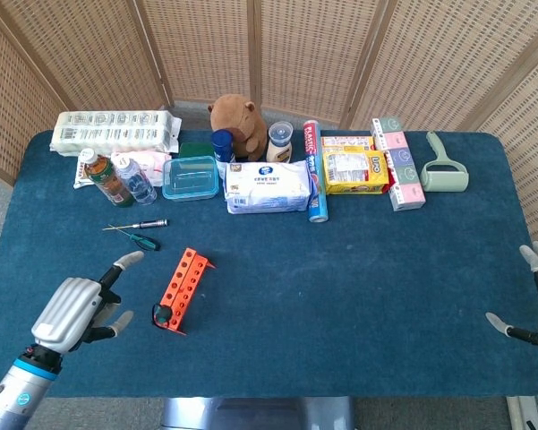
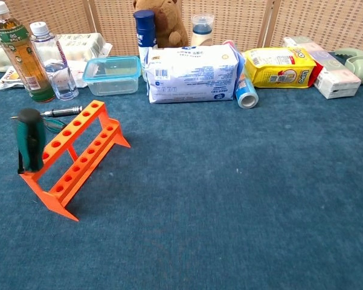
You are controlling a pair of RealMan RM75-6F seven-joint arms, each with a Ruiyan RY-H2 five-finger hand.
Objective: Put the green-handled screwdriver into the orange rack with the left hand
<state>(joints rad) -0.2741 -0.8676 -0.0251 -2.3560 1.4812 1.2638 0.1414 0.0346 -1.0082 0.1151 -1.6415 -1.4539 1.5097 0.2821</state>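
Observation:
The green-handled screwdriver [image 1: 164, 314] [image 2: 29, 142] stands upright in the end hole of the orange rack [image 1: 184, 285] [image 2: 75, 158], at the rack's near-left end. My left hand [image 1: 72, 309] hovers just left of the rack, apart from the screwdriver, fingers spread and holding nothing. It does not show in the chest view. My right hand [image 1: 535, 300] sits at the table's far right edge with its fingers apart and nothing in it.
Two more screwdrivers [image 1: 136, 232] [image 2: 59, 113] lie just behind the rack. Along the back stand bottles [image 1: 112, 177], a clear lidded box [image 1: 190, 177], a wipes pack [image 1: 269, 186], a plush toy [image 1: 237, 118], snack boxes [image 1: 355, 167] and a lint roller [image 1: 444, 168].

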